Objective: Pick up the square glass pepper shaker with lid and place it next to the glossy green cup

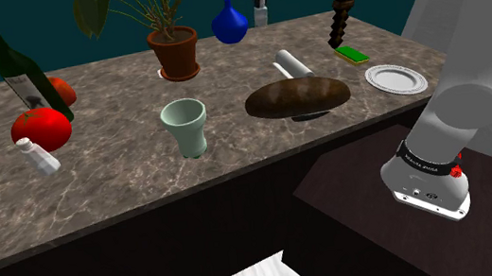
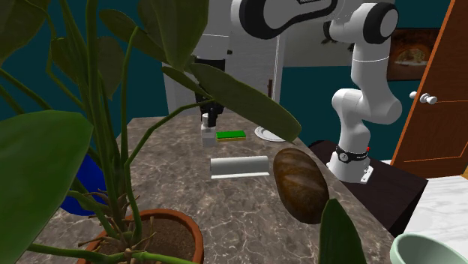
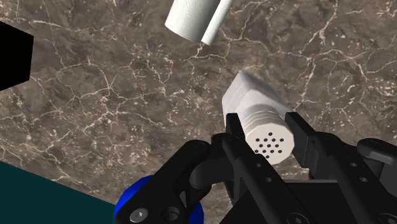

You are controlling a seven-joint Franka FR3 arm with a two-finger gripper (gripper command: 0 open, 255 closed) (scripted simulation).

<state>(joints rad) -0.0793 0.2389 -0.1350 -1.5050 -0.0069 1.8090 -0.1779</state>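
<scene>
The white arm (image 2: 361,105) rises upright from its base on the stand (image 2: 390,187), folds at a high elbow directly above the stand, and reaches level and well away from it. At the far end the wrist turns down, so the black gripper (image 2: 209,114) points downward. Its fingers (image 3: 236,130) clasp the white pepper shaker (image 3: 251,102) at its perforated lid, one on each side.

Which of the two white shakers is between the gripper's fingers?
The shaker with the dotted lid near the green sponge, clasped by the gripper; the other shaker sits beside the tomato.
</scene>
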